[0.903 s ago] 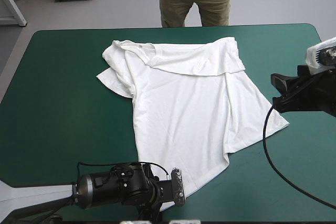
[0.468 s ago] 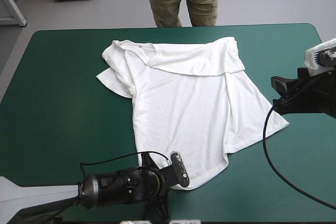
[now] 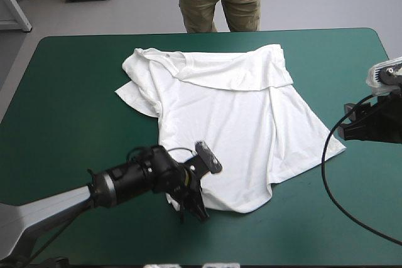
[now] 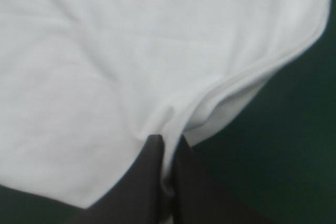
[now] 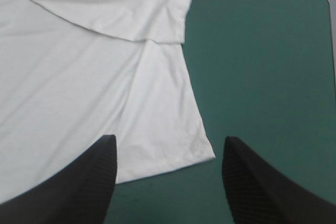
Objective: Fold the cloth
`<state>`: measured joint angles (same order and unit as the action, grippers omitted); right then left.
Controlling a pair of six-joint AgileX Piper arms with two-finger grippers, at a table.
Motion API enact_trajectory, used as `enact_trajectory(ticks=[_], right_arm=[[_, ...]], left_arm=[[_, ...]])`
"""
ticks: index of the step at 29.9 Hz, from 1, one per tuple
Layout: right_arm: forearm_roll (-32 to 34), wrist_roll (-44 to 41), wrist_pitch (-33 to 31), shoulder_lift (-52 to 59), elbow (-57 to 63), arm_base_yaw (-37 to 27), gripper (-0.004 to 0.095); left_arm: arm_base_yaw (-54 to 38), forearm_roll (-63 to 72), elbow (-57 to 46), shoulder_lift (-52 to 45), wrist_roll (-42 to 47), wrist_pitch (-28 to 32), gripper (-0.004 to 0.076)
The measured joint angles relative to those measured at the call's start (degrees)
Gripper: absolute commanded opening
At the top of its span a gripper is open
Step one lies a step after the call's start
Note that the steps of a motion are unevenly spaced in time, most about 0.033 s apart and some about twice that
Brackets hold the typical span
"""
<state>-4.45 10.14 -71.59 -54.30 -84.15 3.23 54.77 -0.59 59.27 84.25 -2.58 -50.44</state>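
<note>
The white T-shirt (image 3: 220, 117) lies spread on the teal-green cover, its far part folded down in a band across the chest. My left gripper (image 3: 191, 204) is at the shirt's near-left hem corner and holds it a little above the table. In the left wrist view the black fingers (image 4: 152, 182) meet with the hem (image 4: 231, 82) pinched between them. My right gripper (image 3: 344, 122) hovers open high above the table, near the shirt's right hem corner (image 5: 202, 150). Its fingers (image 5: 100, 177) stand apart with nothing between them.
Bare teal-green cover (image 3: 69, 92) stretches wide to the left of the shirt and along the near edge. A narrower strip (image 5: 262, 66) lies between the shirt and the table's right edge.
My left gripper closed on the near-left hem corner, then rose and moved away from the near edge, drawing the corner with it. The right gripper drew back toward the right edge, still open.
</note>
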Motion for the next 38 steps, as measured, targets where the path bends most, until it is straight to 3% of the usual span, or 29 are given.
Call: enact_trajectory(ticks=[7,20,30,38], right_arm=[[3.78,-2.31,0.0,-3.86,9.4,0.0,0.0564],[6.84,-3.15,5.96,-30.14,11.57,-0.27,0.0564],[2.5,-2.37,11.2,-38.76,11.62,-8.58,0.0564],[1.35,-2.04,11.3,-45.41,11.62,-8.81,0.0563]], left_arm=[[-13.89,7.78,8.34,0.06,-10.38,-5.96,-0.0003],[-14.15,9.79,8.71,1.06,-13.64,-7.12,-0.0009],[-14.15,10.27,8.72,1.12,-13.76,-6.61,-0.0009],[-14.15,10.27,8.72,1.12,-13.76,-6.5,-0.0009]])
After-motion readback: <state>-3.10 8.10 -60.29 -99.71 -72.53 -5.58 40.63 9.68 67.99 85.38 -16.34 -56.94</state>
